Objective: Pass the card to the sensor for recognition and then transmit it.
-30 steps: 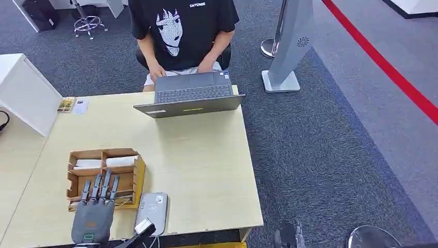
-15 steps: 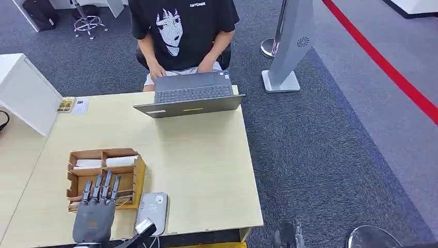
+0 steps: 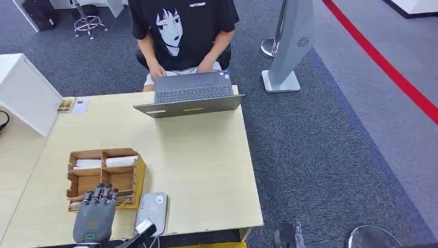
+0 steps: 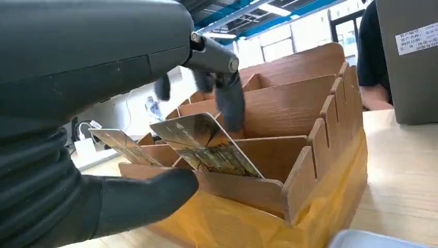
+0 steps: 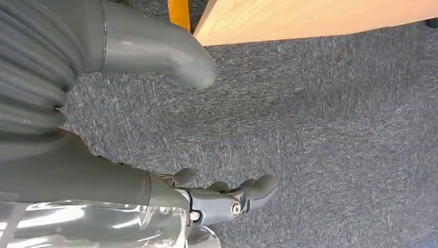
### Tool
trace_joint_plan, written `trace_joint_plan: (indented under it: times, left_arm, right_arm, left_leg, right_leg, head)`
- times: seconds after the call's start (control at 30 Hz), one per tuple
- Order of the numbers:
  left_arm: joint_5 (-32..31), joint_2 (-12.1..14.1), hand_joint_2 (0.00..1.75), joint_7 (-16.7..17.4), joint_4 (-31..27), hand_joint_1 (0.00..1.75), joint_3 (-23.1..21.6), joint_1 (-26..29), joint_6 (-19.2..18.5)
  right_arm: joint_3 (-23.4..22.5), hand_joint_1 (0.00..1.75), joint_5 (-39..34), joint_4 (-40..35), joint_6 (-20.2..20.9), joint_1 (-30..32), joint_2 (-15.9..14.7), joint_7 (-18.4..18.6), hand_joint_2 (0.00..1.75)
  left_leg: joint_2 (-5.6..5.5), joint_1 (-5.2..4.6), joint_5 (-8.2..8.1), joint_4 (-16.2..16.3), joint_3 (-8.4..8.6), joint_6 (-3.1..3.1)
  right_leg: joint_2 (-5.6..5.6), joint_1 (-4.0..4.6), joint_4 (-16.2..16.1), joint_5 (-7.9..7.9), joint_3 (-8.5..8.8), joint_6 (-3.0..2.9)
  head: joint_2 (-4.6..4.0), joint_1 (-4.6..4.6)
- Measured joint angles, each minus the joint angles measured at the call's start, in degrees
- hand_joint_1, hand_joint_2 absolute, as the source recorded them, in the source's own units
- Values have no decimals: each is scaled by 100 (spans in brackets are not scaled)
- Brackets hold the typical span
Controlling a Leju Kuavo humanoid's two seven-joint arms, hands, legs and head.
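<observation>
The card (image 4: 206,144) stands tilted in the nearest compartment of the wooden organizer (image 3: 106,175), leaning over the front wall, and a second card (image 4: 121,146) leans in the compartment beside it. Our left hand (image 3: 94,217) reaches over this front row with its fingers (image 4: 230,103) curled down behind the card and the thumb (image 4: 139,199) low in front of the wall; we cannot tell if it already touches the card, so we count it as not gripped. The sensor (image 3: 152,212) lies just beside the organizer, on the table (image 3: 206,165). Our right hand (image 5: 227,199) hangs near the carpet, loosely curled, holding nothing. We think the risk is a slip (the card is thin and glossy): closing too early may push it flat into the compartment, or drag the light organizer.
</observation>
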Motion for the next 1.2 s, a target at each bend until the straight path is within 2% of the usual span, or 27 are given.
trace_joint_plan:
  times: [0.73,0.83,0.87,0.93,0.97,1.07,1.2]
  left_arm:
    - [7,-2,175,-140,-2,175,0,1,44]
    - [4,15,175,-161,-228,175,0,-13,48]
    - [2,83,175,20,-364,175,-13,-44,39]
    - [2,381,175,571,-731,175,-276,-192,9]
    - [2,521,175,689,-925,175,-427,-288,-26]
    - [0,861,175,854,-1671,175,-880,-581,-251]
    - [0,1147,175,990,-2147,175,-1270,-735,-317]
  right_arm:
    - [-81,0,109,18,-2,-23,0,0,175]
    - [-83,0,190,35,-4,-36,0,0,175]
    - [-83,0,210,39,-4,-42,0,0,175]
    - [-90,0,256,61,-2,-66,0,0,175]
    - [-94,0,284,66,-2,-75,-2,0,175]
    - [-142,0,304,79,-2,-93,-2,0,175]
    - [-166,0,315,90,7,-95,-2,0,175]
  left_leg:
    - [0,0,0,0,0,0]
    - [0,0,1,1,1,0]
    - [-1,0,1,1,1,0]
    - [-2,3,3,1,1,-3]
    - [-3,2,3,1,2,-3]
    - [-7,4,6,0,2,-6]
    - [2,2,5,0,6,-6]
  right_leg:
    - [0,0,0,0,1,0]
    - [0,0,0,1,-1,0]
    - [-1,0,0,1,-1,0]
    - [-1,2,1,1,-2,-2]
    - [-2,1,2,2,-2,-2]
    - [-7,3,6,3,3,-4]
    - [4,1,5,6,2,-8]
  head:
    - [0,0]
    - [0,2]
    - [0,0]
    - [0,4]
    - [0,-4]
    - [0,-2]
    - [0,-4]
